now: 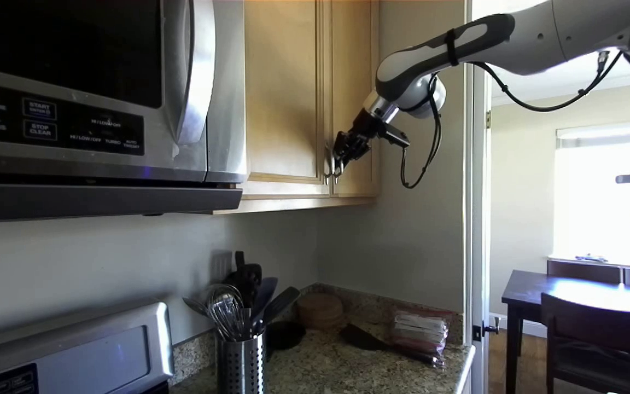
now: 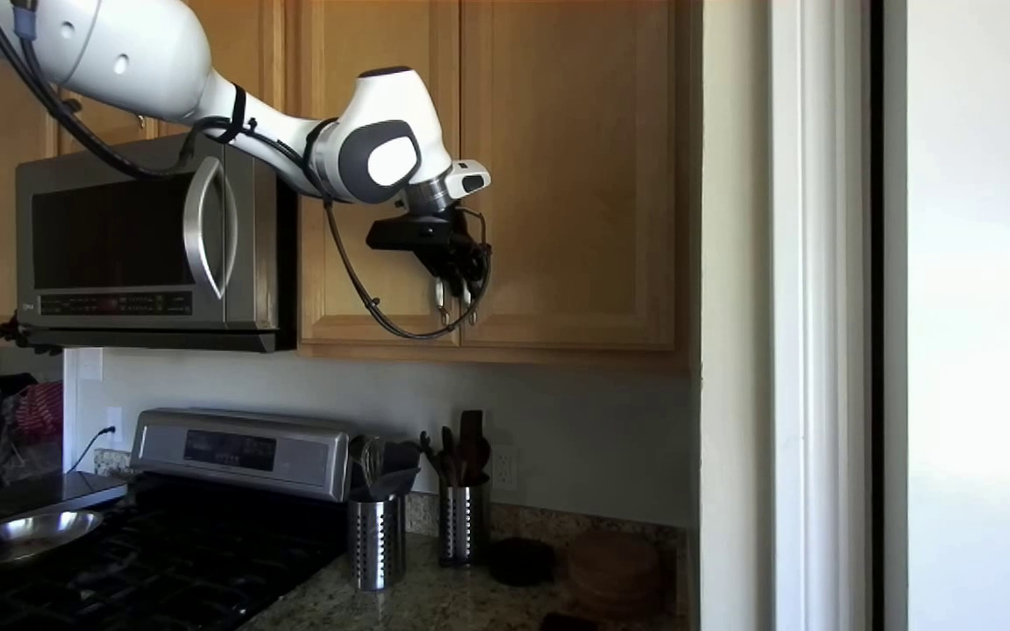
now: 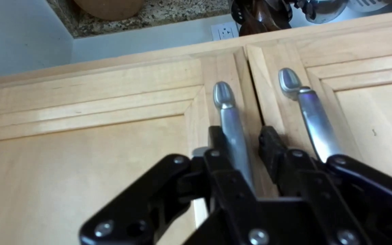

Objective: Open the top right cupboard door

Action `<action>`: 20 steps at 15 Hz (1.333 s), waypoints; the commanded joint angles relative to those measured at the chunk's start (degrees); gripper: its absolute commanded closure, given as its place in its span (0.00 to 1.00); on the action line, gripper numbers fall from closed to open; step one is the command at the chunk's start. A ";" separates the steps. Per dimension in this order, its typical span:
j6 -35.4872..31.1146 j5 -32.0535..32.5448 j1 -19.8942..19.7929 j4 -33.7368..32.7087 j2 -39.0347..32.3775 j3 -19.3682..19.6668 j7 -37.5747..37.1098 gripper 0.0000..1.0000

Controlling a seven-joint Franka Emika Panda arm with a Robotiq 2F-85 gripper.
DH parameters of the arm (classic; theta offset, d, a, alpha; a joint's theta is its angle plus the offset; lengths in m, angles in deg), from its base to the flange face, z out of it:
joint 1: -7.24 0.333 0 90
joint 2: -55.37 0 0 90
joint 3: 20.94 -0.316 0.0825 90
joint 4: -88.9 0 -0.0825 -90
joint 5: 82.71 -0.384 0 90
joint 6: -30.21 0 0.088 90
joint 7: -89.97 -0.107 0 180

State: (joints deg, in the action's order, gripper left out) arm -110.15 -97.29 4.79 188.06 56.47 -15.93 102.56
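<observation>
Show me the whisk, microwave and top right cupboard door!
Whisk [image 1: 226, 312]: in an exterior view, on its wires.
Microwave [image 2: 110, 232]: in an exterior view, on its window.
Top right cupboard door [image 2: 571, 175]: in an exterior view, on its panel.

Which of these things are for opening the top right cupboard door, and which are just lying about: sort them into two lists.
For the job:
- top right cupboard door
- its silver bar handle
- tool, open and straddling that handle

Just lying about:
- wire whisk, standing in a perforated steel utensil holder
- shallow metal pan
- clear plastic packet
</observation>
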 commanded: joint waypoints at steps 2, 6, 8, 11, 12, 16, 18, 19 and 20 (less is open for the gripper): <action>-0.69 -2.07 -0.71 -0.80 0.05 0.08 3.73 0.89; -0.26 -2.42 -1.09 -0.64 -0.18 0.56 8.49 0.89; 0.86 -3.26 -1.34 -0.47 -0.14 0.86 12.54 0.94; 3.21 -4.72 -1.84 -0.12 0.11 1.41 17.72 0.91; 3.98 -5.03 -1.99 -0.03 0.21 1.61 18.79 0.91; 7.17 -2.18 -2.89 1.09 1.19 2.59 20.35 0.91; 8.50 -0.54 -3.28 1.89 1.95 3.21 20.28 0.91; 9.36 0.16 -3.50 2.27 2.48 3.59 20.12 0.91; 10.04 0.78 -3.65 2.49 2.92 3.88 19.95 0.91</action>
State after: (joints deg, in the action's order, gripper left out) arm -102.51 -100.64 3.90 187.14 57.80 -14.12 120.51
